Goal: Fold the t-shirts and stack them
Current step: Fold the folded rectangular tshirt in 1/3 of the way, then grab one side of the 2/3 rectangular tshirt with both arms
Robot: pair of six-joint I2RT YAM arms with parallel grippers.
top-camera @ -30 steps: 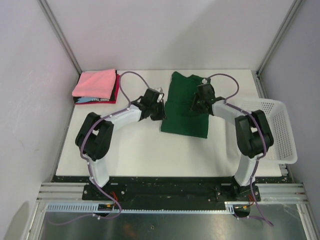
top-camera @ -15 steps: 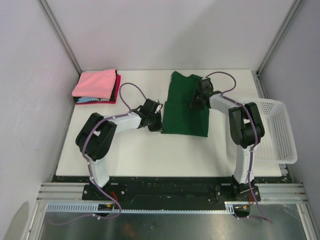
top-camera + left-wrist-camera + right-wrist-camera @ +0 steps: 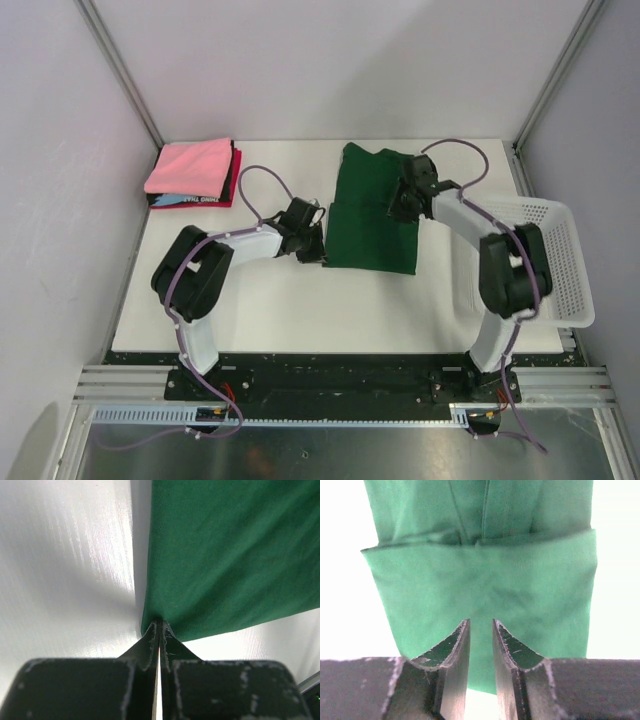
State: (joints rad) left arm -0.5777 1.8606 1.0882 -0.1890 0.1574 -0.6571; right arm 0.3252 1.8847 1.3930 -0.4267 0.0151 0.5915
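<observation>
A folded stack [image 3: 192,172], pink on top, is lying at the table's [image 3: 280,300] far left corner. The left gripper [image 3: 159,626] is pinching the near left corner of the green shirt [image 3: 365,215], jaws pressed together on the cloth. The shirt is lying mid-table. The right gripper [image 3: 481,626] is hanging over its right part, jaws slightly apart. A basket [image 3: 560,260] is sitting at the right edge.

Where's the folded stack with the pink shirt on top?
Top external view: the folded shirt stack sits at the white table's far-left corner, apart from the dark green t-shirt.
</observation>
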